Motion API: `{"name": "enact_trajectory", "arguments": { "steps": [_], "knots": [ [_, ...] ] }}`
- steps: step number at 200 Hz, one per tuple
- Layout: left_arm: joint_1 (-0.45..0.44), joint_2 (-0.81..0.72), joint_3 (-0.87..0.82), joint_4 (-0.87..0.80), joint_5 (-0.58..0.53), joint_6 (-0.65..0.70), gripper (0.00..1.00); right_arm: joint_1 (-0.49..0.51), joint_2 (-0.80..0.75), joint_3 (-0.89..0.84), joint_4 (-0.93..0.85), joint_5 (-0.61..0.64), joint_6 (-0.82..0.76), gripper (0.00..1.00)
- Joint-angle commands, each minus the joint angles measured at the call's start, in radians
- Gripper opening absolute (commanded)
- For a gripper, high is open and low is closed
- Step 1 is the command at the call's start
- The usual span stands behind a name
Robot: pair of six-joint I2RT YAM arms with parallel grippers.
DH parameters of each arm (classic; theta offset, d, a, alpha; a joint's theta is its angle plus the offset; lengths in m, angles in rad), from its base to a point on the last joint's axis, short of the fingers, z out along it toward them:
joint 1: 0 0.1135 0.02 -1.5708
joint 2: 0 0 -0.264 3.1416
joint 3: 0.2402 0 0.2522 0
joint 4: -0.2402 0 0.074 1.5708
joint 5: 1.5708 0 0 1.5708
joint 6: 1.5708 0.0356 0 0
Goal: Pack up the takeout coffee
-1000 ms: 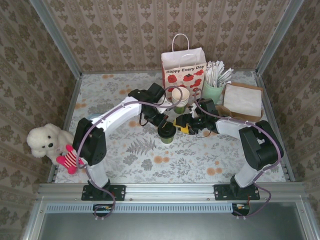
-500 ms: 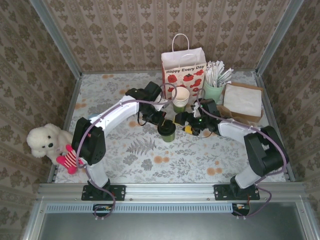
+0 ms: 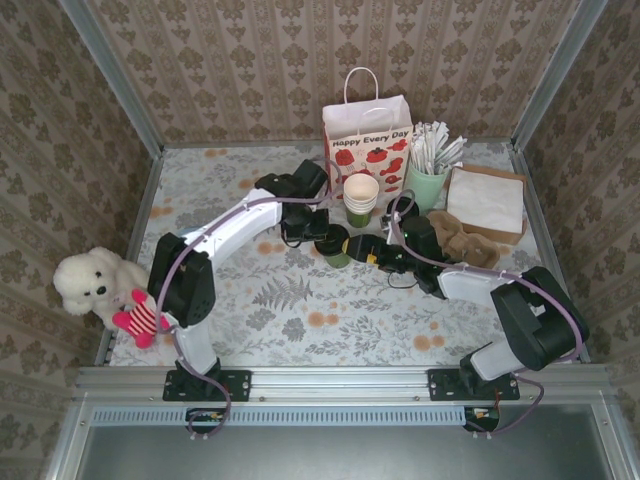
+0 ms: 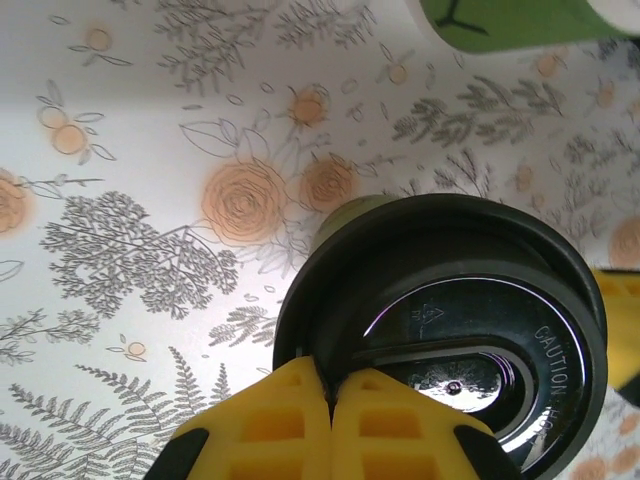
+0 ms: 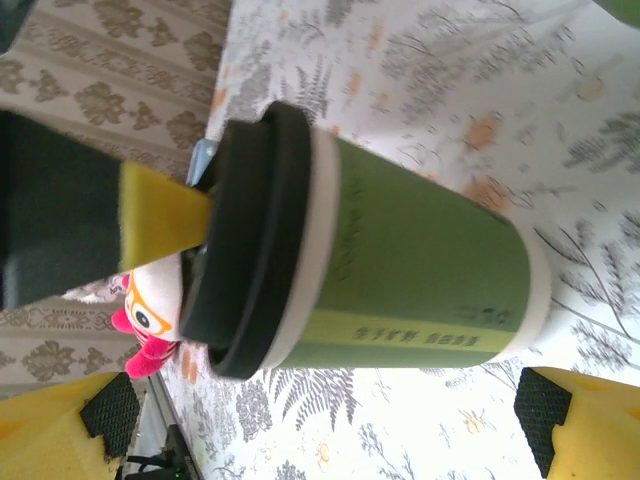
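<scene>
on the floral counter [image 3: 300, 310], the right claw [image 3: 366, 251] gapes wide and empty beside the upright takeout coffee [image 3: 337, 244]. the left claw [image 4: 330, 400] is shut, tips on the black lid [image 4: 450, 330]. the cup looks light and crushable; i'd grip its green wall, not the lid. a paper bag [image 3: 367, 140] stands behind.

Worktop [image 3: 300, 300] covered with a floral-print cloth, enclosed by patterned wallpaper walls. At the far edge, centre: an upright white paper bag [image 3: 367, 140] with red fruit print and the words "Happy Every Day". Just in front of it: a stack of unlidded cream-rimmed cups [image 3: 361, 197]. To the right: a pale mint cup [image 3: 425, 185] holding paper-wrapped sticks [image 3: 435, 147], beside a pile of white napkins [image 3: 487, 198] on brown paper. Left edge: a white plush toy [image 3: 88, 283] touching a small red striped toy [image 3: 138, 318].
</scene>
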State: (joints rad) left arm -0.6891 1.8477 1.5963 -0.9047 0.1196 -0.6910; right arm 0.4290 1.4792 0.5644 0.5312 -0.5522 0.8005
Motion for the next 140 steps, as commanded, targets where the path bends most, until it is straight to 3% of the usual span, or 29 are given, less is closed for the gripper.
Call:
{"name": "enact_trajectory", "arguments": {
  "steps": [1, 23, 80, 140],
  "knots": [
    [-0.008, 0.071, 0.089, -0.173, -0.122, -0.095, 0.00, 0.021, 0.013, -0.011, 0.110, 0.010, -0.108, 1.00],
    [-0.015, 0.130, 0.170, -0.267, -0.151, -0.110, 0.00, 0.027, 0.041, -0.011, 0.108, 0.017, -0.126, 1.00],
    [-0.016, 0.161, 0.194, -0.255, -0.144, -0.107, 0.00, 0.046, 0.087, -0.026, 0.173, 0.123, -0.127, 1.00],
    [-0.017, 0.181, 0.230, -0.281, -0.157, -0.071, 0.00, 0.054, 0.151, -0.019, 0.277, 0.122, -0.112, 1.00]
  ]
}}
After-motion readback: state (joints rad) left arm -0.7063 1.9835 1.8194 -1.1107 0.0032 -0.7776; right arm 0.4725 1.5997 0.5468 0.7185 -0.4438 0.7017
